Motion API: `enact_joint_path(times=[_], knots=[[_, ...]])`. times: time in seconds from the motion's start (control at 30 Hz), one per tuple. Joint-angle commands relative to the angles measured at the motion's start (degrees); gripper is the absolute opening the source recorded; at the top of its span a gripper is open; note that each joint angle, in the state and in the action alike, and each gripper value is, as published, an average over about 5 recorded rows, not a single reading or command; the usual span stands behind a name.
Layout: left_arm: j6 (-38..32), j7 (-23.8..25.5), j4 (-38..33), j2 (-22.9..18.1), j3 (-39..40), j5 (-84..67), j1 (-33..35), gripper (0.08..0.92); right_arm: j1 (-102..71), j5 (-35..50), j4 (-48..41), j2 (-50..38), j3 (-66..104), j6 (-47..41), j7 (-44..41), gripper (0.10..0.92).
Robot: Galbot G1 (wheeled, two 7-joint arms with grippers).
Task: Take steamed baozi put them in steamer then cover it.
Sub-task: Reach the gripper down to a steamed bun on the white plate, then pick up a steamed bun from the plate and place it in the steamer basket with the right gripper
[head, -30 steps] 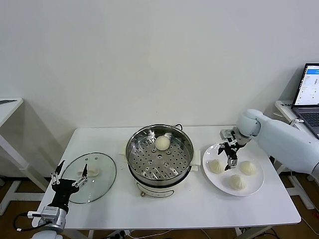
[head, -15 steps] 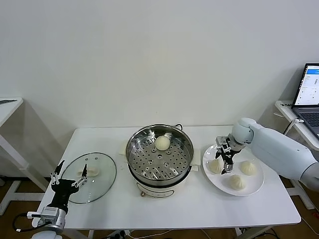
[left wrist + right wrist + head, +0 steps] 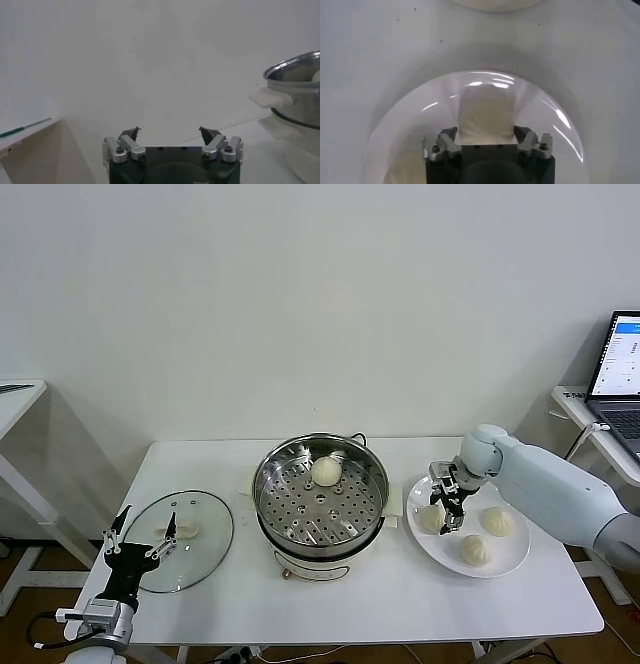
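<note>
The steamer (image 3: 320, 496) sat in the middle of the white table (image 3: 350, 599). One baozi (image 3: 326, 471) was already inside it, near the back of the tray with holes. Three more buns waited on the white plate (image 3: 505, 562), just to the right of the steamer.

The right gripper (image 3: 447, 508) was down on the plate, over the bun closest to the steamer (image 3: 431, 518). In the right wrist view, that bun (image 3: 485, 122) sat between the two fingers (image 3: 447, 135), and they looked close against its sides. The fingers were pinching in on the bun, but I could not tell if they had a firm hold on it.

The left gripper (image 3: 137, 541) hung with its fingers spread apart and nothing in them, at the table's edge far to the left of the steamer, beside the glass lid (image 3: 180, 539) lying flat there.

Things could go wrong from here. The bun is soft, so a hard squeeze could squash it or tear it. A weak squeeze could let it slip out and drop on the table on the way to the steamer. The bun could also stick to the plate and drag it along. If the fingers came down too low, they might bump the plate.
</note>
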Motion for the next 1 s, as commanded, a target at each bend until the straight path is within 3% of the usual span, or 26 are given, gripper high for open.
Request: enact_joint_path(times=[0.03, 0.5, 0.77, 1.0], knots=[[-0.02, 0.05, 0.20, 0.07, 0.09, 0.01, -0.08, 0.823, -0.24, -0.41, -0.14, 0.20, 0.26, 0.30, 0.05, 0.718], [0.06, -0.01, -0.94, -0.10, 0.13, -0.09, 0.15, 0.823, 3.52, 2.74, 4.73, -4.77, -1.05, -0.50, -1.47, 0.687], [0.18, -0.03, -1.78, 0.03, -0.08, -0.12, 0.29, 0.823, 25.51, 19.95, 16.03, -13.26, -18.48, -5.25, -2.07, 0.687], [0.10, 0.06, -1.70, 0.20, -0.06, -0.23, -0.10, 0.823, 45.97, 32.28, 26.31, -13.06, -33.76, -11.09, -0.96, 0.684]])
